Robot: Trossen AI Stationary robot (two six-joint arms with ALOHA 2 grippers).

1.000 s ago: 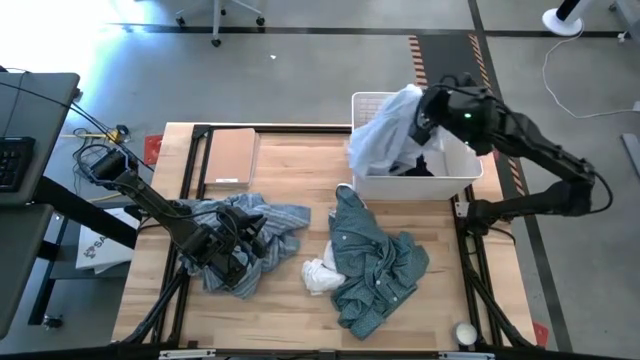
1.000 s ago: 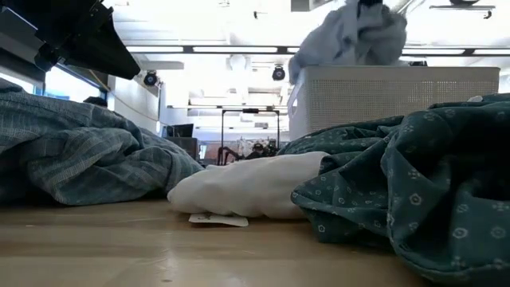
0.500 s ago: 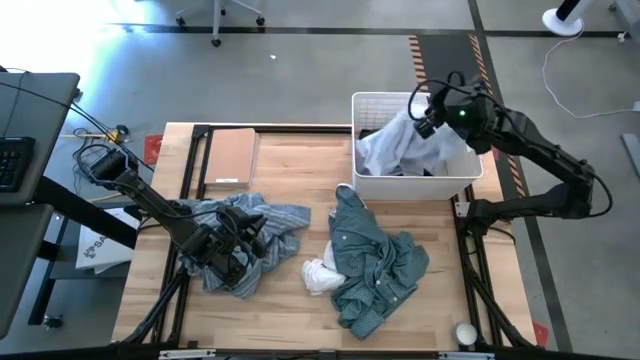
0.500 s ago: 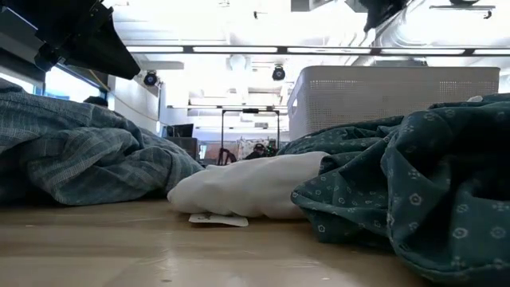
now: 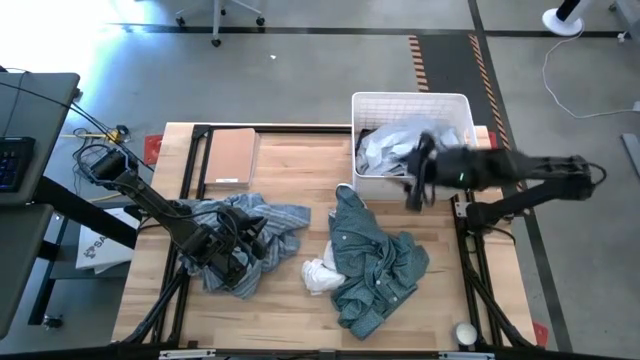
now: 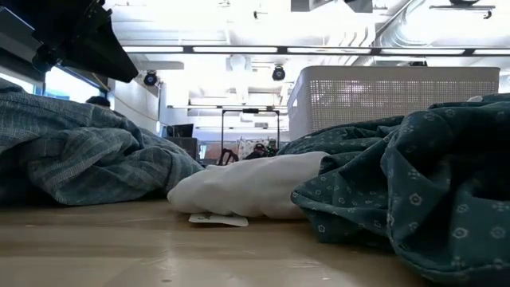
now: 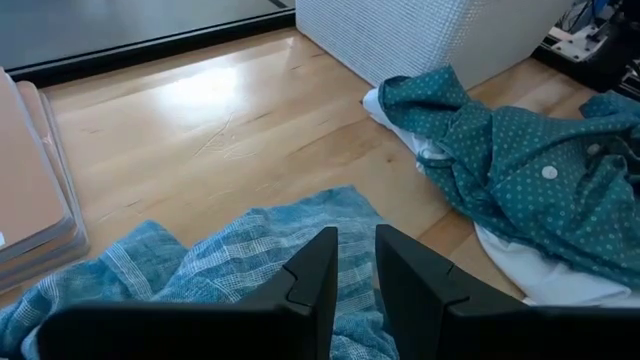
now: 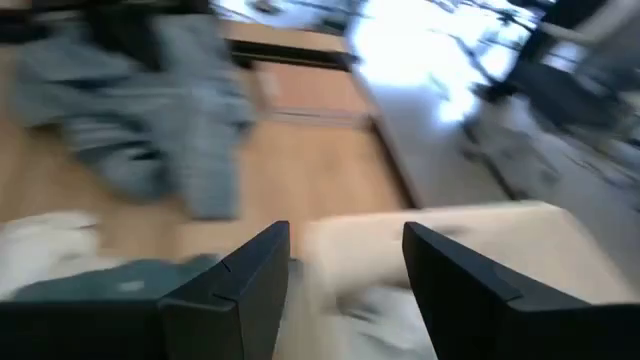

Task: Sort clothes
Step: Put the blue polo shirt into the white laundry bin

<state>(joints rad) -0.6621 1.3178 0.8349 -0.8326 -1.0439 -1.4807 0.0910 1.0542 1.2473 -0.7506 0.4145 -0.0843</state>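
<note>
Right gripper (image 5: 416, 186) spread and empty at the white slatted basket's (image 5: 412, 99) near wall, pale garment (image 5: 398, 146) lying inside. Best swung down to the teal dotted shirt (image 5: 377, 262) at the table's middle and pinched at a raised fold, clear of the white cloth (image 5: 320, 275). Left gripper (image 7: 352, 268) nearly pressed together over the blue-grey striped shirt (image 5: 262, 222) toward the left edge

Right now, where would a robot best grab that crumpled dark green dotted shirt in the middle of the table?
Probably from straight above, pinching a raised fold near the middle of the dark green dotted shirt. It lies bunched on the wooden table, so folds stand up, while its edges lie flat.
</note>
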